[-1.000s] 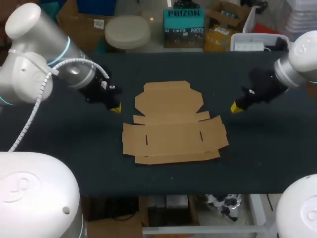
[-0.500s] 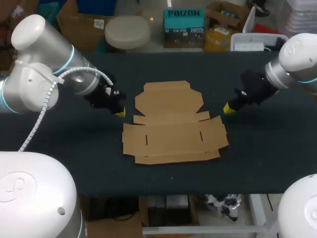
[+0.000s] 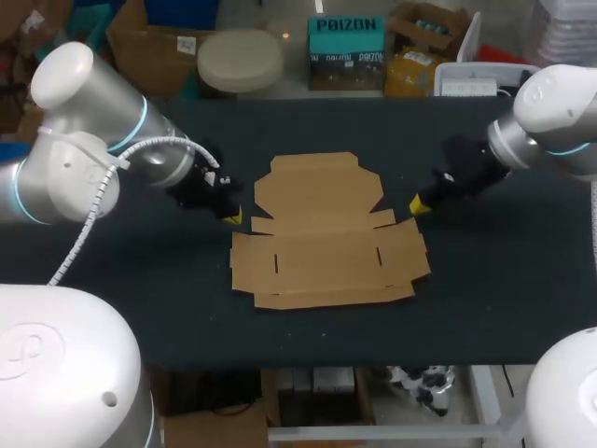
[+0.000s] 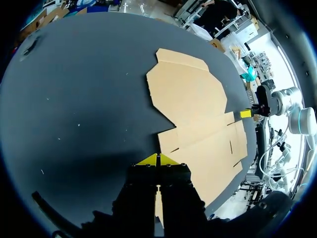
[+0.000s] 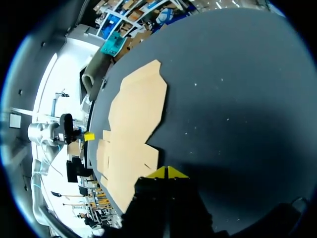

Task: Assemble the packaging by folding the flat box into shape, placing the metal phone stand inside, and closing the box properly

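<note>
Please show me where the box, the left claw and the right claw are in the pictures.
box (image 3: pixel 326 233), head view, near its middle fold.
left claw (image 3: pixel 233 217), head view, at its yellow tips.
right claw (image 3: pixel 419 206), head view, at its yellow tips.

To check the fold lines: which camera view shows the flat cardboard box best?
The head view: the whole flat box lies unhidden, seen from above. The wrist views show it slanted; the left hand hides its near edge.
</note>
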{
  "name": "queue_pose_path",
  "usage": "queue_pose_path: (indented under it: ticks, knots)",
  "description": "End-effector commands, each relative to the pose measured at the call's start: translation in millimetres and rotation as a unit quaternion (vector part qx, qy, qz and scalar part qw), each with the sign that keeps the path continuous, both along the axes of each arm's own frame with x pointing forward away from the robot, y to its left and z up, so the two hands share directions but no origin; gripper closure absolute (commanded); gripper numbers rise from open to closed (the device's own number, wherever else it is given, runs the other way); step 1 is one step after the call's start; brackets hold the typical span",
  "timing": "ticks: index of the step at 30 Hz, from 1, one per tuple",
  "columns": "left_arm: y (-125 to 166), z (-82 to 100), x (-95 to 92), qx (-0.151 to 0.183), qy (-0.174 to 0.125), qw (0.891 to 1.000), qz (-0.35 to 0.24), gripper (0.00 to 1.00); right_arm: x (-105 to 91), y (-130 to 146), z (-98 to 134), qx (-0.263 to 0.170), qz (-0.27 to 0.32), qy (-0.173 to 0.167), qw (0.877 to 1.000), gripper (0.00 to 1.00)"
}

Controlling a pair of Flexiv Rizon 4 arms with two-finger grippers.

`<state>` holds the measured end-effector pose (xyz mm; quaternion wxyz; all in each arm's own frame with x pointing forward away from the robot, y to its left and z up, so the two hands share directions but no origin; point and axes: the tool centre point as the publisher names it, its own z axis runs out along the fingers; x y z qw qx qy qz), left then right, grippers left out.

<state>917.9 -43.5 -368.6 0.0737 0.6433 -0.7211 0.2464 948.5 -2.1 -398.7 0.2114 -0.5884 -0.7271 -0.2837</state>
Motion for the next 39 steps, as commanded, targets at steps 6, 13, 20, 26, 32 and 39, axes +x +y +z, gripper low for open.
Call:
queue_pose_path:
  ticks: [6,13,20,26,32,39]
  knots:
    - [-4,-8.2,5.7,-0.007,-0.001,1.000,0.006,1.00,11.3,3,-15,0.012,0.001,0.018,1.000,1.00]
    - [-4,-11.8,8.2,-0.015,-0.001,1.000,0.008,1.00,14.5,11,-20,0.015,0.003,0.021,1.000,1.00]
    - [-4,-13.1,9.3,-0.024,0.001,1.000,0.011,1.00,16.9,17,-25,0.023,0.004,0.023,0.999,1.00]
    - [-5,-16.9,11.2,-0.028,0.013,0.999,0.005,1.00,15.9,22,-27,0.027,0.002,0.032,0.999,1.00]
    - [-6,-16.7,11.3,-0.021,0.018,1.000,0.003,1.00,15.9,22,-27,0.027,0.002,0.032,0.999,1.00]
    - [-6,-16.7,11.3,-0.021,0.018,1.000,0.003,1.00,15.9,22,-27,0.027,0.002,0.032,0.999,1.00]
